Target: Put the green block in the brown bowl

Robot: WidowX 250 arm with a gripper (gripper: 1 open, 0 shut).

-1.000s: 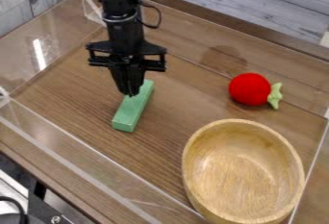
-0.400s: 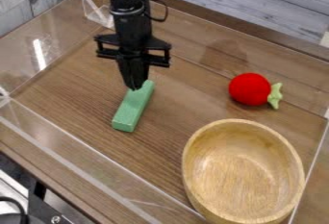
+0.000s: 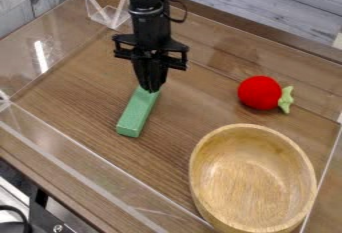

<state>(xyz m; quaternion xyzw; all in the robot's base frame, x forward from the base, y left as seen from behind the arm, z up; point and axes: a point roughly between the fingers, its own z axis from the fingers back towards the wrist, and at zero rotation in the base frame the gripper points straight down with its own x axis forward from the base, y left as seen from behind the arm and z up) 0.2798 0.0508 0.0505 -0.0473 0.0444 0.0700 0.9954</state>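
The green block [image 3: 136, 113] lies flat on the wooden table, a long bar pointing away from the camera. My gripper [image 3: 152, 85] points straight down over the block's far end, its dark fingers pressed together with no gap showing. The fingertips reach the block's far tip, and I cannot tell whether they touch it. The block rests on the table and is not lifted. The brown bowl [image 3: 214, 205], large, round and wooden, stands empty at the front right, well apart from block and gripper.
A red ball-like toy [image 3: 262, 92] with a green stalk sits at the right, behind the bowl. Clear plastic walls [image 3: 40, 52] fence the table on the left, front and back.
The gripper has shifted right and away from the camera, from over the block's middle to its far end, and rolled a little. The block, bowl and red toy have not moved.
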